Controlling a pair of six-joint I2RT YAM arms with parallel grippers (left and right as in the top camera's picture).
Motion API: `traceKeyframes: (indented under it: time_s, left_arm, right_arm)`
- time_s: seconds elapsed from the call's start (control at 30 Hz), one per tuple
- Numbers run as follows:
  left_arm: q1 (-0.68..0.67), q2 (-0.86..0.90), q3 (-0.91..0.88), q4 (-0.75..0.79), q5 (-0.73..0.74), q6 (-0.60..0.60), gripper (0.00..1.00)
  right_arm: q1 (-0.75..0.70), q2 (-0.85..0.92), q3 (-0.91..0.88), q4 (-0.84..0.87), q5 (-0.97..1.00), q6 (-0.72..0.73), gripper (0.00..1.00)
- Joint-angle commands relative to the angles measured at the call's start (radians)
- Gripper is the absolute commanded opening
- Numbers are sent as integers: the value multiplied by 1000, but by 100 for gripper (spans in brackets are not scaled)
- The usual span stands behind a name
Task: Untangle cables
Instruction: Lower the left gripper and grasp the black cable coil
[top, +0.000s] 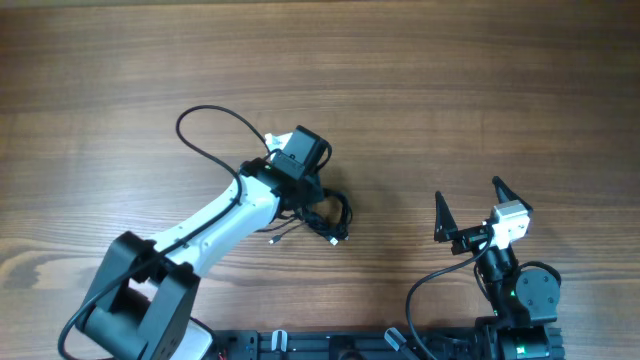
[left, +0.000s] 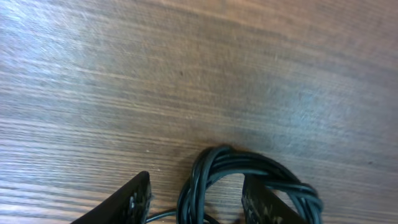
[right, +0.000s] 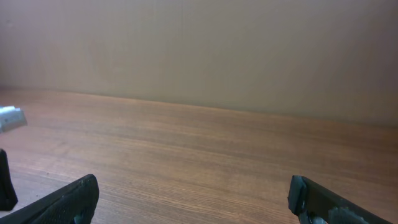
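- Cables (left: 249, 165): tight coil, liable to drag whole if tugged.
- Left hand (left: 196, 190): part-open astride coil, could tighten knot.
- Right hand (right: 193, 190): wide open, well apart, pins nothing.

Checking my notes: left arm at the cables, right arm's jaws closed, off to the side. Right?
Not quite: on the right arm the jaws stand wide open, not closed, as the right wrist view shows. The left arm is at the cables.
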Motion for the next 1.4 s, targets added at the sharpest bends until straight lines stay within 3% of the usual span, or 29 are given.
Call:
traceKeyframes:
  time_s: [0.0,0.17,0.23,0.33,0.6,0.73,0.83,0.93,1.1,1.37]
  left_arm:
    - [-33,42,15,1,14,90,48]
    - [-39,50,15,1,5,238,49]
    - [-39,51,15,1,-29,237,40]
    - [-39,53,14,5,-47,244,36]
    - [-40,98,14,24,-46,365,37]
    - [-40,117,14,60,-16,364,34]
    - [-40,117,14,70,-17,364,14]
    - [-39,117,14,74,-17,363,4]
    - [-39,112,18,60,-27,352,4]
    - [-39,-37,92,-125,-70,126,4]
  right_arm:
    - [-4,0,-1,5,-16,-6,100]
    - [-4,0,-1,5,-16,-6,100]
    - [-4,0,-1,5,-16,-6,100]
    - [-4,0,-1,5,-16,-6,100]
    - [-4,0,-1,5,-16,-6,100]
    - [-4,0,-1,5,-16,-6,100]
    - [-4,0,-1,5,-16,-6,100]
    - [-4,0,-1,5,-16,-6,100]
    - [-4,0,-1,5,-16,-6,100]
    - [-4,0,-1,5,-16,-6,100]
